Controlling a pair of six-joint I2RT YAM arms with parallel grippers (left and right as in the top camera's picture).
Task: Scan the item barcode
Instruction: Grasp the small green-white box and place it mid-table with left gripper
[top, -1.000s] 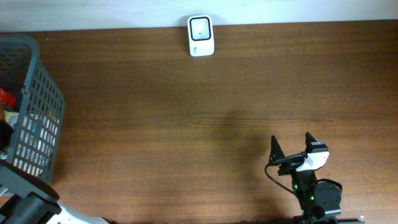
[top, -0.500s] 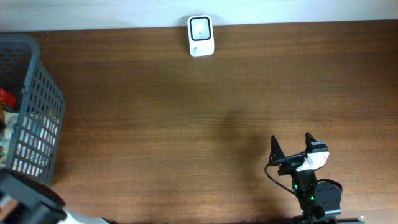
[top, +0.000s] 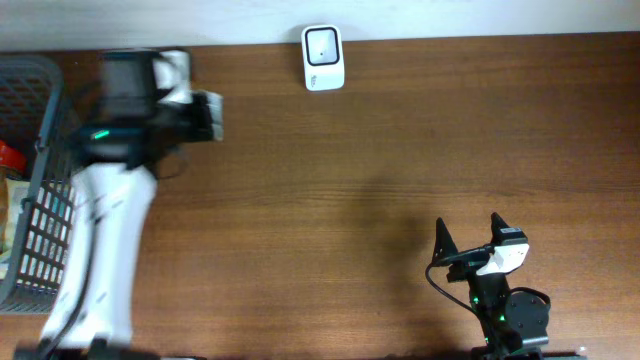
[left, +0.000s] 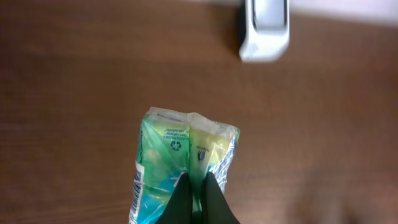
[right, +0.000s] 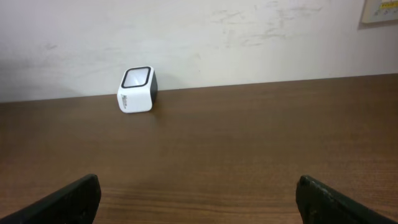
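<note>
In the left wrist view my left gripper (left: 198, 194) is shut on a green and yellow plastic packet (left: 180, 149), the item, held above the brown table. A barcode strip (left: 137, 186) runs along the packet's left edge. The white scanner (left: 264, 28) stands ahead and to the right of the packet, apart from it. In the overhead view the left gripper (top: 208, 115) is blurred, left of the scanner (top: 323, 58). My right gripper (top: 470, 240) rests open at the front right with nothing between its fingers (right: 68, 198). It faces the scanner (right: 137, 90).
A grey mesh basket (top: 45, 190) holding other goods stands at the table's left edge, beside the left arm. A pale wall runs behind the table's far edge, just past the scanner.
The left arm has swung up from the front left corner by the basket to over the table's upper left, its gripper closing on the packet. The right arm has stayed still.
</note>
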